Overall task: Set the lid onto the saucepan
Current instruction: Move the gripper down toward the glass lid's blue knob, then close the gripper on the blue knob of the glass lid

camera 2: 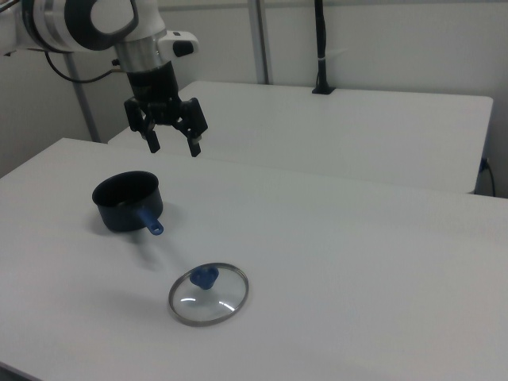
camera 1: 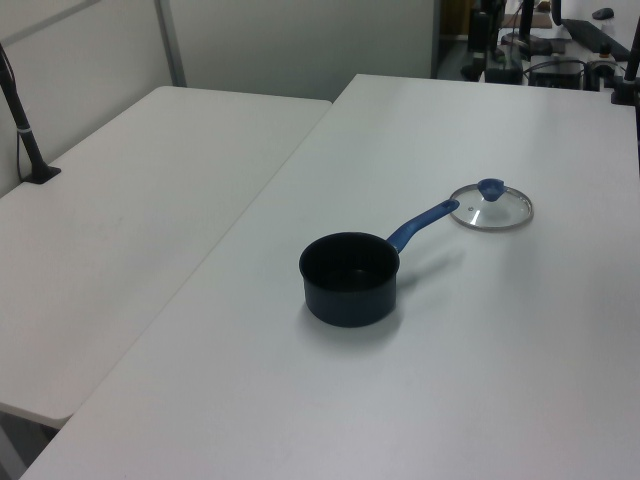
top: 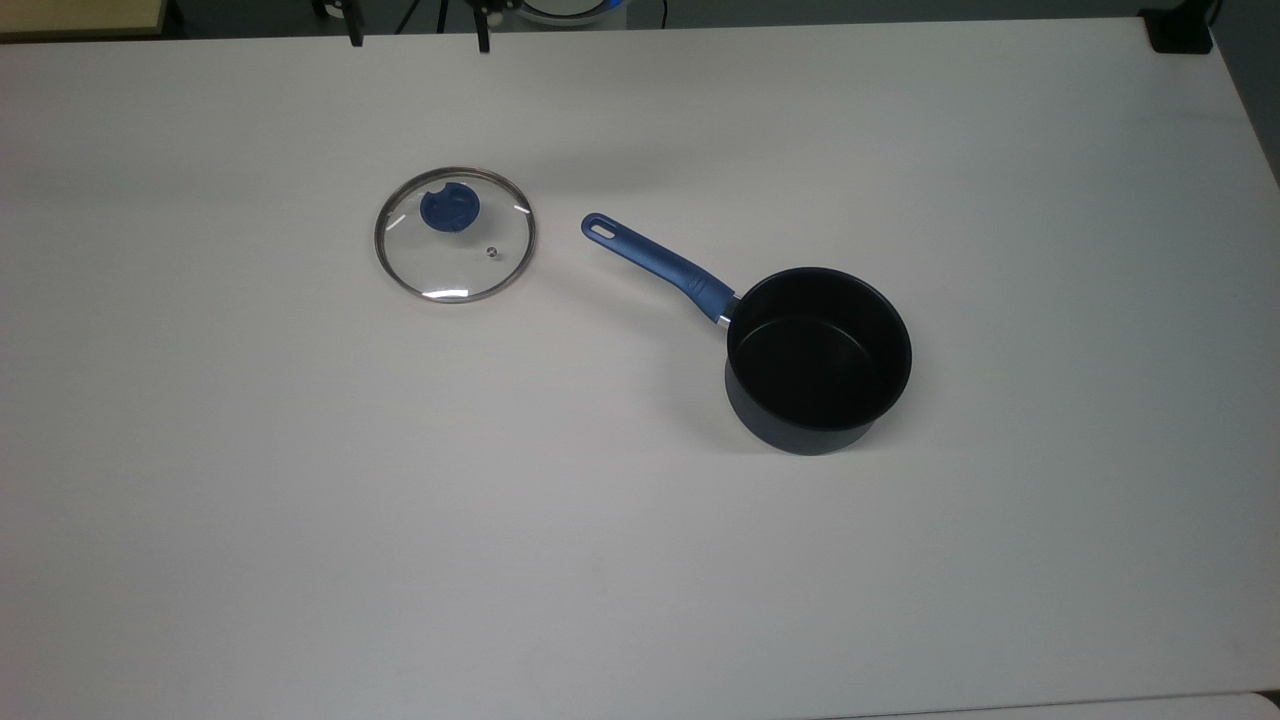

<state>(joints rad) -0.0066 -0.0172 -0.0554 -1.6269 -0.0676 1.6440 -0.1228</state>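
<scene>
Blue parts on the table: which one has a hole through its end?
The saucepan's long handle, with an oval hole at its free end, pointing toward the lid. The lid's round knob has none.

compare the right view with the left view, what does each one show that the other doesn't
The right view alone shows the robot arm with its open gripper hanging above the table, empty, plus a black pole on the far table. The left view alone shows cluttered desks beyond. Both share the saucepan, the lid lying flat apart from it, and the white table.
</scene>
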